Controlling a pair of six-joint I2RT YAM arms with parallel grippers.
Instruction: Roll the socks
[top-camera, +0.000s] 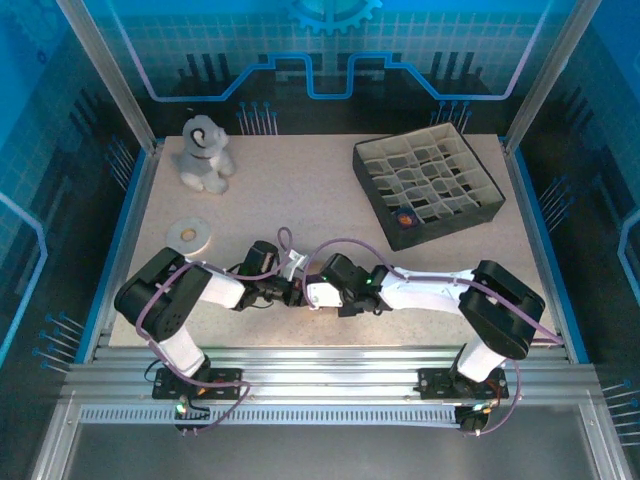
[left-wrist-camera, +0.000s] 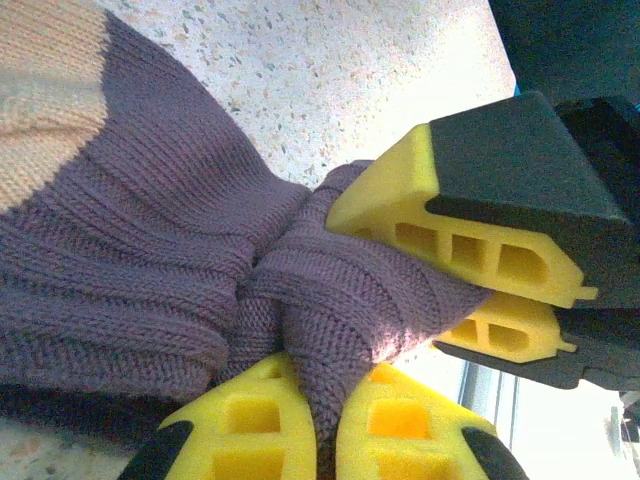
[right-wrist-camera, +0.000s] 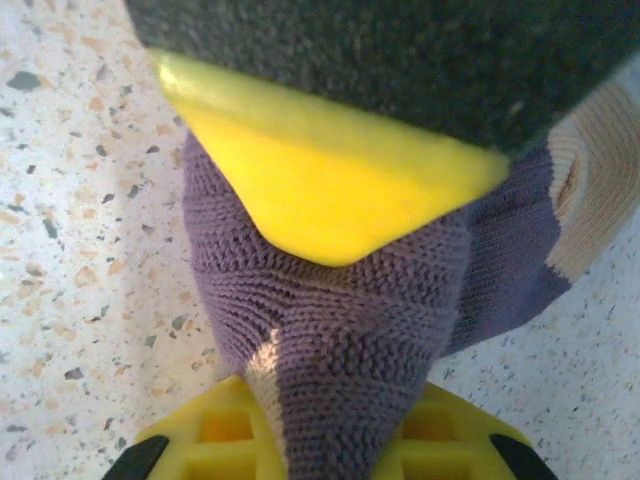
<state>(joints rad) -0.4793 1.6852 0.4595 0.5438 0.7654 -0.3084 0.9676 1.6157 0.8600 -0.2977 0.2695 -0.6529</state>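
- Both arms reach in to the middle of the table (top-camera: 300, 190), close to its near edge, and the left gripper (top-camera: 283, 291) and right gripper (top-camera: 312, 293) meet there almost nose to nose.
- The socks (left-wrist-camera: 150, 260) lie on the speckled tabletop right where the two grippers meet, as a bunched mass of purple knit.
- Seen from the left wrist, the left gripper (left-wrist-camera: 320, 380) is pinched tight on a raised fold of the purple knit. The fold stands up between its two yellow fingers (left-wrist-camera: 240, 425).
- In that same view the right gripper (left-wrist-camera: 420, 290) comes in from the right. Its jaws are clamped on the next pleat of the same fabric, just beside the left one's grip.
- A tan patch of sock (left-wrist-camera: 40, 90) spreads away at the upper left, flat on the table and outside both grips.
- From the right wrist, the right gripper (right-wrist-camera: 330, 420) holds a ridge of the socks (right-wrist-camera: 340, 330) squeezed narrow between its fingers (right-wrist-camera: 215, 445).
- One yellow finger of the left gripper (right-wrist-camera: 330, 190) presses on the knit directly above that ridge.
- Farther back stand a grey plush toy (top-camera: 205, 155) at the left, a white ring (top-camera: 189, 233) nearer the left arm, and a black divided tray (top-camera: 428, 185) at the right, all well apart from the socks.
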